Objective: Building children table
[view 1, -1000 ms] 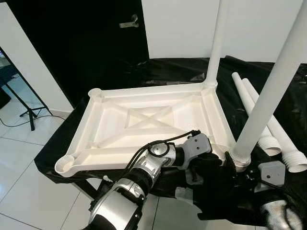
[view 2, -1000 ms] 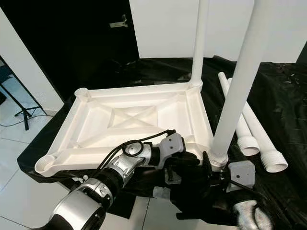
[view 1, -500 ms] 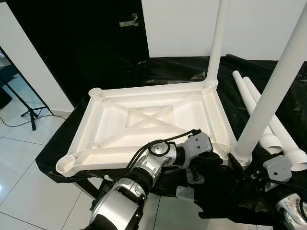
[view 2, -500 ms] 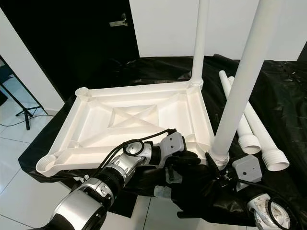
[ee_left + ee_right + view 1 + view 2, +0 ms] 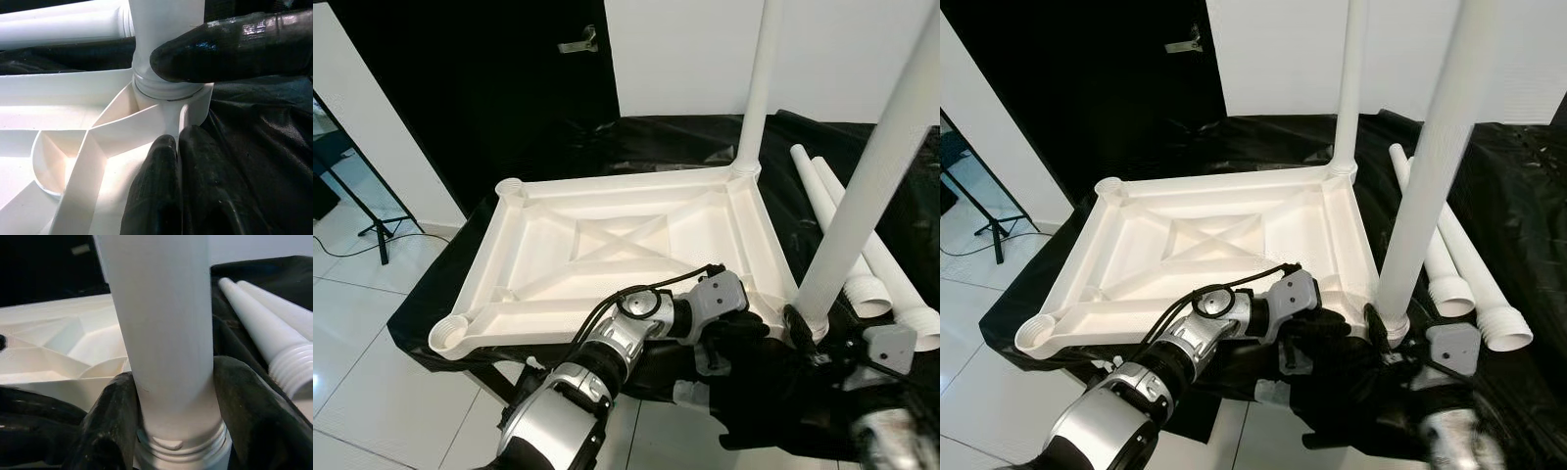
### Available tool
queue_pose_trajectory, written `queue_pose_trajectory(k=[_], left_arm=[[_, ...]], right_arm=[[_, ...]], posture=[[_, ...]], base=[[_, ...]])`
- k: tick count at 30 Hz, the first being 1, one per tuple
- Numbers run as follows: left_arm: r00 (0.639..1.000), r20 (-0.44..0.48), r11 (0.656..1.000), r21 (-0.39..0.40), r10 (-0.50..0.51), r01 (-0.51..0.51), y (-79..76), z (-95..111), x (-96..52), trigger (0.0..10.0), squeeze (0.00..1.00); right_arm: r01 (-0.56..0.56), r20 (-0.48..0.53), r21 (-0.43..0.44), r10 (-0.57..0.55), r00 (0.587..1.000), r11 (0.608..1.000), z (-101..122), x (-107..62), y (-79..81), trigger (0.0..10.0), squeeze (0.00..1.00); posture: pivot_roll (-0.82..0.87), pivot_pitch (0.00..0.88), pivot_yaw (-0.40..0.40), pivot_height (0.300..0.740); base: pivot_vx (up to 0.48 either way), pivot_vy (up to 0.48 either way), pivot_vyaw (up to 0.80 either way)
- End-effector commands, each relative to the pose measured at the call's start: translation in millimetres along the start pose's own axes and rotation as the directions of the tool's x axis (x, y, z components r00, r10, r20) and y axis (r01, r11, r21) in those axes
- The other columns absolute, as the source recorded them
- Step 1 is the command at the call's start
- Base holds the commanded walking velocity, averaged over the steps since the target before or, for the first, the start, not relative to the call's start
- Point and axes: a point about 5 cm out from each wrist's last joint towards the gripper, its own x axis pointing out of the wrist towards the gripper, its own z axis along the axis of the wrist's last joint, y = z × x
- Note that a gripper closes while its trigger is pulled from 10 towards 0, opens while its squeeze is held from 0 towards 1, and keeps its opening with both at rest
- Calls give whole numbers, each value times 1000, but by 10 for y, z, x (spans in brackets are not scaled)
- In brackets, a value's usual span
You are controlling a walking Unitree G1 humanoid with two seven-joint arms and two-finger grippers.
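A white plastic table top (image 5: 607, 186) lies upside down on a black-draped surface. One white leg (image 5: 759, 88) stands upright in its far right corner socket. A second leg (image 5: 871, 196) stands in the near right corner. My left gripper (image 5: 744, 338) is shut on that near corner socket (image 5: 195, 105), one finger (image 5: 220, 46) across the leg's base and the other against the socket wall. My right gripper (image 5: 173, 401) is shut on the same leg just above its threaded collar (image 5: 181, 445), its fingers (image 5: 112, 421) pressed on both sides.
Two loose white legs (image 5: 1451, 292) lie side by side on the black cloth (image 5: 901, 176) to the right. The near left (image 5: 450, 336) and far left (image 5: 509, 186) sockets hold nothing. A black door (image 5: 509, 78) and white wall stand behind; tiled floor (image 5: 372, 372) with a stand's feet lies left.
My right wrist has swung to the right around the near leg's base, its grey housing now further right. The leg, table top and left gripper have stayed put.
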Motion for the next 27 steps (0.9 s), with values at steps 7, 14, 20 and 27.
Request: queue_pose_trajectory(k=[7,14,20,27], left_arm=[[978,-206,982,-188,-14,-26,-293,-579,-39,10000,0],[979,-205,982,-187,-12,-28,-289,-572,-32,10000,0],[979,-204,983,-183,-17,-22,-288,-556,-14,10000,0],[979,-205,983,-183,-11,-27,-282,-552,-10,10000,0]], right_arm=[[96,-72,-63,-101,992,993,-113,-141,49,0,0],[49,-73,-76,-55,996,996,-123,-81,22,10000,0],[-220,-65,-73,216,974,973,-104,74,31,10000,722],[-381,-41,-152,380,924,912,-32,111,-26,10000,0]], posture=[[18,0,83,740],[10,0,85,740],[-2,0,97,740],[9,0,86,740]], base=[[0,0,0],[0,0,0],[0,0,0],[0,0,0]])
